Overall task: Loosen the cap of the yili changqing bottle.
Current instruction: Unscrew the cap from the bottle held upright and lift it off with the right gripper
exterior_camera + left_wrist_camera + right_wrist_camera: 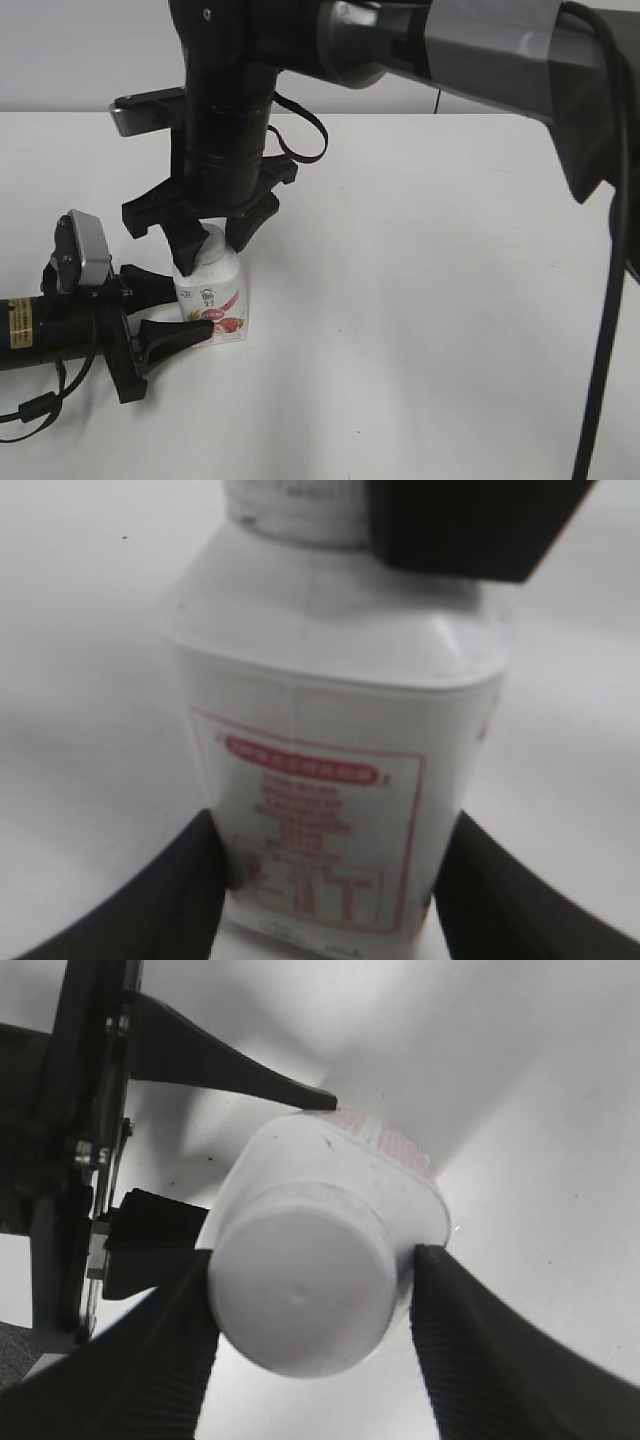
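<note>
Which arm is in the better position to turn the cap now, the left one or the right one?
The right. Its gripper hangs above the bottle with a finger on each side of the cap. The left gripper is open around the bottle's base, not yet steadying it.

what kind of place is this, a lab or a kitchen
Probably a robot lab or test bench, not a kitchen: a bare white table, a plain wall behind it, two black robot arms with cabling, and one lone bottle between their grippers.
</note>
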Action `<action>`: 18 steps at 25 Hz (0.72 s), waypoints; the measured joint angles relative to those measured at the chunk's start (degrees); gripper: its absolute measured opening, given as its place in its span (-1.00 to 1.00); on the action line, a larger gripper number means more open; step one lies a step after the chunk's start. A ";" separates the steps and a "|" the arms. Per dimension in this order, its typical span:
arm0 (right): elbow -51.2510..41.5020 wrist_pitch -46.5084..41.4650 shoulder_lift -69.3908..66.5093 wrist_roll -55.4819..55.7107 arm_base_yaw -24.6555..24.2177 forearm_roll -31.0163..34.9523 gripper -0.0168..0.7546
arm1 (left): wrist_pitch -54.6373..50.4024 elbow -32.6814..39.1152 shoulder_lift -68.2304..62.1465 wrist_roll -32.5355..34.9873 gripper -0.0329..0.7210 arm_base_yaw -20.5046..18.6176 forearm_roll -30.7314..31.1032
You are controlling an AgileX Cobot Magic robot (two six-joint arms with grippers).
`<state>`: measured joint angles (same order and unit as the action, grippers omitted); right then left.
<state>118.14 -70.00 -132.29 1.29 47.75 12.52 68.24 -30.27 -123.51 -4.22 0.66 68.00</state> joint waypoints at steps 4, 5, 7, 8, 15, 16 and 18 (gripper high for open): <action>-0.04 0.00 0.63 0.00 0.00 0.00 0.23 | 0.00 0.00 0.00 0.00 0.13 0.00 0.00; -0.04 0.00 0.76 0.00 0.00 0.00 0.23 | 0.00 0.00 0.00 0.00 0.13 0.00 0.00; -0.04 0.00 0.82 0.00 0.00 0.00 0.22 | 0.00 0.00 0.00 0.00 0.13 0.00 0.00; -0.04 0.00 0.82 0.09 0.00 0.00 0.22 | 0.00 0.00 0.00 0.00 0.13 0.00 0.00; -0.04 -0.05 0.82 0.03 0.00 0.05 0.22 | 0.05 0.00 0.00 0.00 0.13 0.00 0.00; -0.04 -0.05 0.82 0.03 0.00 0.05 0.22 | 0.05 0.00 0.00 0.00 0.13 0.00 0.00; -0.04 -0.05 0.82 0.14 0.00 0.05 0.22 | 0.05 0.00 0.00 0.00 0.13 0.00 0.00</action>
<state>118.10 -70.05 -131.47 1.43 47.75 12.57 68.30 -30.27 -123.51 -4.22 0.66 68.00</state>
